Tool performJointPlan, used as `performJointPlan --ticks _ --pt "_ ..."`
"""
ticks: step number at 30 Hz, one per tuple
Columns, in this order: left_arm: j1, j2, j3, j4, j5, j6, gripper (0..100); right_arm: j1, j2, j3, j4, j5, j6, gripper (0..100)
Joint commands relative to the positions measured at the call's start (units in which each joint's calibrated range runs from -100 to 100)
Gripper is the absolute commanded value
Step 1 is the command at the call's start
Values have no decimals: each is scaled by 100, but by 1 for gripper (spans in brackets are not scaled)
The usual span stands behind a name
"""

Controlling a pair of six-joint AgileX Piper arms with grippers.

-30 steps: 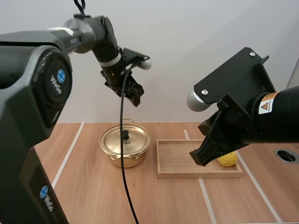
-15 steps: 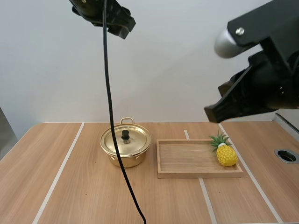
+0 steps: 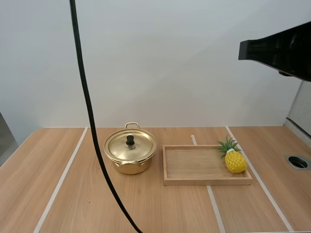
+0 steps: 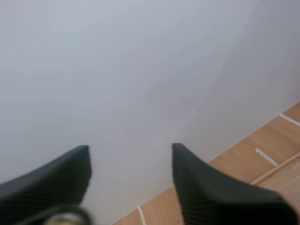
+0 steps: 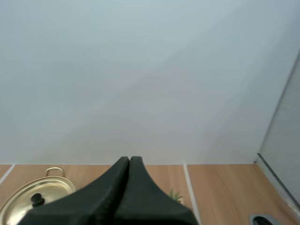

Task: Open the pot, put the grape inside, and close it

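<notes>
Two sets: my left fingers [image 4: 206,192] spread apart, empty; right fingers [image 5: 119,187] pressed together; lidded gold metal pot [image 3: 130,154] mid-frame on wooden table [image 3: 170,208].

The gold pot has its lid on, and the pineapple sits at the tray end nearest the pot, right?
Not quite: the pineapple sits at the tray end farthest from the pot, whose lid is on. The high view shows it.

left gripper [image 4: 130,151] with fingers spread apart, right gripper [image 5: 129,163] pressed into one wedge, high above the table
</notes>
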Motion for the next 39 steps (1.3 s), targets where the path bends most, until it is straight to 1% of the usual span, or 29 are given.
performJointPlan --ticks 1,3,6,9,13,17,19,24,27,36,39 --pt "12 -345 -36 31 0 -91 0 -219 -45 -52 -84 14 -6 0" --pt "12 -598 -36 19 0 -163 0 -343 -102 -52 -84 14 5 0" --pt "12 -941 -4 19 0 -415 0 -384 -229 -52 -84 -18 5 0" --pt "12 -1356 148 19 0 -915 0 -384 -359 -52 -96 -18 5 0" --pt "12 -1994 757 32 0 -1552 0 -384 -576 -52 -106 -249 5 0" --pt "124 -2566 1558 56 -131 -2037 0 -384 -835 -52 -108 -809 12 0" --pt "169 -2887 2082 56 -517 -2152 0 -384 -991 -38 -108 -1085 26 0" --pt "167 -3709 3381 56 -2401 -2152 0 -384 -1189 -24 -42 -1183 55 0" --pt "167 -4147 4133 56 -3373 -2191 0 -384 -1332 192 -42 -1291 197 0" --pt "171 -4941 6419 78 -5638 -2365 0 -384 -2263 1774 -108 -2958 247 0" --pt "205 -5069 7044 78 -6310 -2365 0 -384 -2279 2144 -125 -3256 247 0"
